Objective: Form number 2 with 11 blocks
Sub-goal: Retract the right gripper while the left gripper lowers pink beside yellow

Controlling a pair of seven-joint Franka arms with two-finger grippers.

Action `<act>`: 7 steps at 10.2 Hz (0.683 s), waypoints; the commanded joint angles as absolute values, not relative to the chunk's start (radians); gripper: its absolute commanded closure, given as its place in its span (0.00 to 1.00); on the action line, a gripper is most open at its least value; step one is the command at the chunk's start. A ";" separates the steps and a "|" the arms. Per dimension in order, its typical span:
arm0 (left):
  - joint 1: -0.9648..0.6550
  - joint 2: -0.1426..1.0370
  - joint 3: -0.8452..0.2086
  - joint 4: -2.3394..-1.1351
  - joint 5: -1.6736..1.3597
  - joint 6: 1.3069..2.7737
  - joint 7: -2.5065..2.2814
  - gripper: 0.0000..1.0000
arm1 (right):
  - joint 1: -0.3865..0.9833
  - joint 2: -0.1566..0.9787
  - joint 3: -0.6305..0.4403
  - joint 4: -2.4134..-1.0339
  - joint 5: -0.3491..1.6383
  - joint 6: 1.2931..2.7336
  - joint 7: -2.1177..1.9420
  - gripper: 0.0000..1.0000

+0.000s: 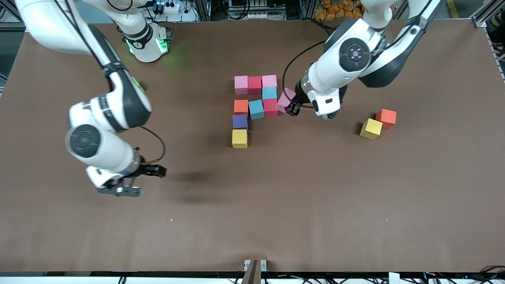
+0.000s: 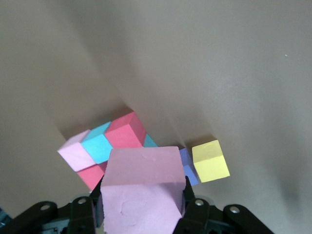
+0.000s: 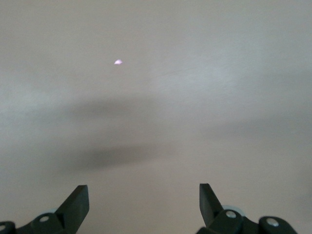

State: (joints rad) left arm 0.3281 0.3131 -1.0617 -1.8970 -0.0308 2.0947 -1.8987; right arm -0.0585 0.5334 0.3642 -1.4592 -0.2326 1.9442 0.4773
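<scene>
Brown matte sheet covers the table [image 1: 315, 221], and the stretch along its near edge carries no blocks. Nearest the front camera, toward the right arm's end, the right gripper [image 1: 138, 182] hangs over bare surface with its fingers [image 3: 74, 207] spread wide and nothing between them; this arm is moving.

Around the middle of the table lies the unfinished number 2 [image 1: 254, 106]. Its nearest piece is a yellow block [image 1: 239, 138], with the purple block [image 1: 240, 122] touching it on the farther edge, then an orange block [image 1: 241, 107]. Beside the orange one, running toward the left arm's end, sit a light blue block [image 1: 256, 109] and a red block [image 1: 270, 107]. One row farther is a second light blue block [image 1: 269, 93], and the farthest row reads pink [image 1: 241, 84], red [image 1: 255, 84], pink [image 1: 269, 80].

Toward the left arm's end of the table, a loose yellow block [image 1: 371, 129] and a loose orange-red block [image 1: 386, 118] lie just beside each other, well apart from the digit.

The left gripper [image 1: 292, 108] is clamped on a tilted pink block [image 2: 141, 190], raised just beside the digit's middle row, next to the red block.
</scene>
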 commanded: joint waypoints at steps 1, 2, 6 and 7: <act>0.209 0.446 -1.011 -1.885 0.146 2.222 -2.178 0.68 | -0.075 0.495 0.382 -1.483 -0.230 1.931 0.468 0.00; 0.124 0.500 -0.953 -1.882 0.240 2.276 -2.309 0.67 | -0.092 0.491 0.382 -1.482 -0.230 1.931 0.441 0.00; -0.232 0.658 -0.665 -1.740 0.374 2.326 -2.535 0.67 | -0.121 0.454 0.341 -1.493 -0.218 1.864 0.283 0.00; -0.294 0.684 -0.619 -1.700 0.370 2.326 -2.542 0.67 | -0.045 0.422 0.239 -1.506 -0.180 1.817 0.234 0.00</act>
